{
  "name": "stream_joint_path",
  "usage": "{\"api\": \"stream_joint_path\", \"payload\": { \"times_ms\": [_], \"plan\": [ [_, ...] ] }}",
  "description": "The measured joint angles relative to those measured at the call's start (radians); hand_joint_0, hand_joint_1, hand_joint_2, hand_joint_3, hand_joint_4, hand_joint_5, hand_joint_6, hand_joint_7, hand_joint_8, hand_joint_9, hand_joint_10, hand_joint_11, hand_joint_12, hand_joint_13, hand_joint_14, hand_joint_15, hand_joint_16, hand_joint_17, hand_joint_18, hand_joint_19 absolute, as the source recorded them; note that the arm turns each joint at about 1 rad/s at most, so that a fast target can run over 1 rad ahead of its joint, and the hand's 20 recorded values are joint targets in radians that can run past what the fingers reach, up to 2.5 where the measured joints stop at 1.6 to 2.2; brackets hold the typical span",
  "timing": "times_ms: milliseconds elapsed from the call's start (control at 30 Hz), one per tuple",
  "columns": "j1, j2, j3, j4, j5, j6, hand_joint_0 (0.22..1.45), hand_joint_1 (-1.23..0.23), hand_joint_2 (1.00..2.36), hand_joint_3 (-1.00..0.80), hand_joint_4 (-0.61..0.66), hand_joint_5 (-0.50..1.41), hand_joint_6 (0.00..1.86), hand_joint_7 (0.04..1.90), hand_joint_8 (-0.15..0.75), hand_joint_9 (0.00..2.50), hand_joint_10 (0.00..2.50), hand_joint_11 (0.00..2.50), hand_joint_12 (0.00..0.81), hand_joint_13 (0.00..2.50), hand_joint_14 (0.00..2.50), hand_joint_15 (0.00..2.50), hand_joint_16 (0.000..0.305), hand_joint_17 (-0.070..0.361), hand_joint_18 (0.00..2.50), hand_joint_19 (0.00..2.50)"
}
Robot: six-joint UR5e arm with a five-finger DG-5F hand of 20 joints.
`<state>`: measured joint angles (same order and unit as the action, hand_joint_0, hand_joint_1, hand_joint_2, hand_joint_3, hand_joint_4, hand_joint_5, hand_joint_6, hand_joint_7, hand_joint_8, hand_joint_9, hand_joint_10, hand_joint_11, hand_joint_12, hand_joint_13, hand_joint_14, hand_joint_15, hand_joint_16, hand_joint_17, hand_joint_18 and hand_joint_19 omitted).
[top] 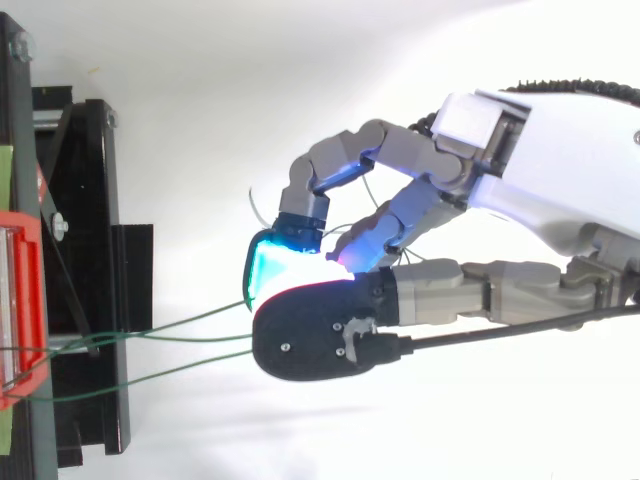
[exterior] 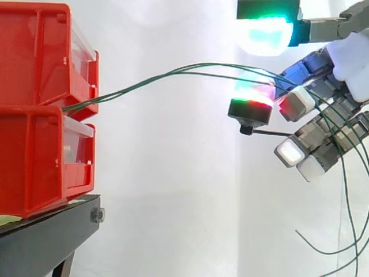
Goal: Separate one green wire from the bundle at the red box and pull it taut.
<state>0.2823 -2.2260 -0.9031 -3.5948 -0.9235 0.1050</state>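
Observation:
Several thin green wires (exterior: pixel 173 72) leave the gap between two stacked red boxes (exterior: pixel 40 104) and arc rightward to my hand (exterior: pixel 323 115). They bow upward on the way. My hand's fingers are curled, and the wires pass between a red-and-green glowing fingertip (exterior: pixel 252 95) and the fingers beside it. Beyond the hand the loose wire ends (exterior: pixel 346 231) hang down at the lower right. From above, three green wires (top: pixel 190 322) fan out from the red box (top: pixel 20 300) and converge under the curled hand (top: pixel 560 130). Which single wire is pinched is hidden.
The red boxes sit on a black stand (exterior: pixel 46 236) at the left, its frame (top: pixel 90 250) seen from above. A white curtain forms the background. Open space lies between the boxes and the hand.

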Motion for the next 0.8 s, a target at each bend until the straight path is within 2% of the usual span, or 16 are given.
{"api": "stream_joint_path", "payload": {
  "times_ms": [600,667,800],
  "plan": [
    [-0.006,0.001,0.006,0.000,0.000,-0.002,0.60,-0.70,1.01,-0.23,0.06,-0.14,0.89,1.00,0.260,1.21,0.02,0.86,0.367,0.85,0.02,0.55,0.054,0.121,0.65,0.55],
    [-0.006,0.001,0.010,-0.001,0.000,-0.002,0.60,-0.71,1.01,-0.23,0.06,-0.15,0.89,0.99,0.253,1.20,0.02,0.88,0.366,0.85,0.02,0.55,0.054,0.121,0.66,0.55],
    [-0.007,0.001,0.022,-0.013,0.000,-0.006,0.56,-0.63,1.01,-0.40,0.07,-0.15,0.89,0.98,0.241,1.19,0.02,0.87,0.348,0.83,0.02,0.57,0.051,0.114,0.62,0.58]
  ]
}}
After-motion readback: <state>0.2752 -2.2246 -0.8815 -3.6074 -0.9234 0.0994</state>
